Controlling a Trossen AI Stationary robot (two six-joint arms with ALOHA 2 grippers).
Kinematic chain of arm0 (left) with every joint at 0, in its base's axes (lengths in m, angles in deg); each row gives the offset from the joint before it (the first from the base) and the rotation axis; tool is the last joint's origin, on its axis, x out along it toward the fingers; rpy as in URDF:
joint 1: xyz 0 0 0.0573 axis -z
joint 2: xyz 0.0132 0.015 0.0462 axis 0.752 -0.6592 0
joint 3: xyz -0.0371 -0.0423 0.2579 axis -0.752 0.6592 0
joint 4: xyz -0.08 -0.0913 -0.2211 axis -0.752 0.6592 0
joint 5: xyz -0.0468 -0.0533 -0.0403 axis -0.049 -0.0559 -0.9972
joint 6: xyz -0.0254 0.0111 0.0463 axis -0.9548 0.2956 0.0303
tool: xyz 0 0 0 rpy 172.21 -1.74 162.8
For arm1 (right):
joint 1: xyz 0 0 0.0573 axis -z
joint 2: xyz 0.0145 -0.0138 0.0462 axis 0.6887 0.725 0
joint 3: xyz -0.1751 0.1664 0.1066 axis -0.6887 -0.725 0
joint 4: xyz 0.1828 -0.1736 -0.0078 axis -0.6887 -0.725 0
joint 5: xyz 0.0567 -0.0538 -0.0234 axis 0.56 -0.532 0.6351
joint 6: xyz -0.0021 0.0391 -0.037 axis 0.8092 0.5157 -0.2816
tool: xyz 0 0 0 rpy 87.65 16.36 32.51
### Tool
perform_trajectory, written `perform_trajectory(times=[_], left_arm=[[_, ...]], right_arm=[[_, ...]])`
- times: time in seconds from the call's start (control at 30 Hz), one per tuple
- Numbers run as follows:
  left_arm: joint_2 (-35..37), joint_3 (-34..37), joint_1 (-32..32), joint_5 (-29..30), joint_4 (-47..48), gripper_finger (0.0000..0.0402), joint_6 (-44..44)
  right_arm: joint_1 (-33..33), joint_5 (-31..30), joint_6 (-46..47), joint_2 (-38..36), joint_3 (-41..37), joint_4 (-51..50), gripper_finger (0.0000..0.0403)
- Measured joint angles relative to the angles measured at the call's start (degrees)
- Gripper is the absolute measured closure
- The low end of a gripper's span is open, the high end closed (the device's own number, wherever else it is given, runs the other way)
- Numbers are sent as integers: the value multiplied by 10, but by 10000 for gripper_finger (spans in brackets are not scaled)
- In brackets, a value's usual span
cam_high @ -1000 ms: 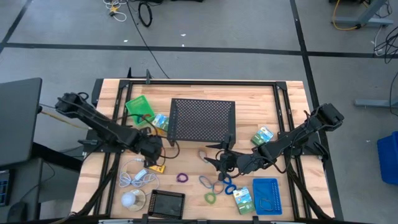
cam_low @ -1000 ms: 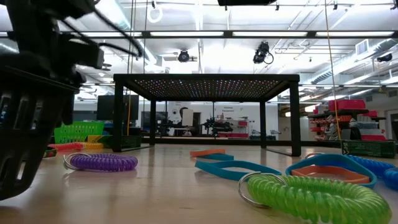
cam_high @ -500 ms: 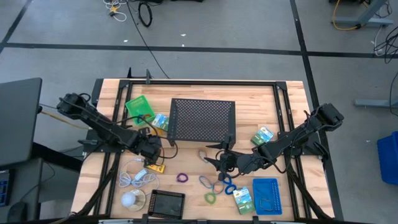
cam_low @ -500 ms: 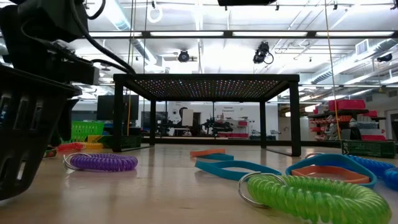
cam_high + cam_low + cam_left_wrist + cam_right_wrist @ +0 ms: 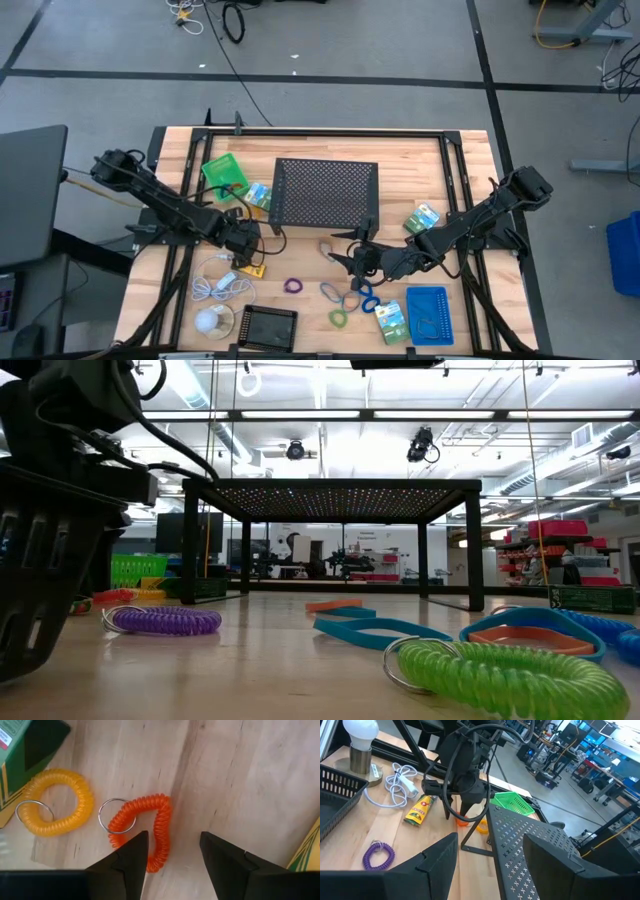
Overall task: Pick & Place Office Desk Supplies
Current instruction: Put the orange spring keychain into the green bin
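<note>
Orange coil loop (image 5: 150,834), steel ring attached

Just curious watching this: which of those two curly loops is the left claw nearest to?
The orange loop; it reaches the left gripper's open fingers, while the yellow loop lies farther aside.

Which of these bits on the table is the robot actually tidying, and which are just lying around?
Job: orange loop by the open left gripper, yellow loop, purple loop, green loop, green tray, blue tray, packet. The right gripper waits beside the stand.
Lying about: white cable, light bulb, black mesh stand.
</note>
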Motion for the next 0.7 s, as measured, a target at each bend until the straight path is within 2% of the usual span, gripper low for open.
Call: perform_trajectory(times=[0.2, 0.43, 0.7], left_arm=[[-1, 0, -5, 1, 3, 269, -1], [-1, 0, -11, 11, 11, 379, 3], [5, 2, 2, 12, 15, 392, 3]], right_arm=[[0, 0, -2, 0, 0, 0, 170], [0, 0, -2, 0, 0, 0, 170], [0, 0, 0, 0, 0, 0, 170]])
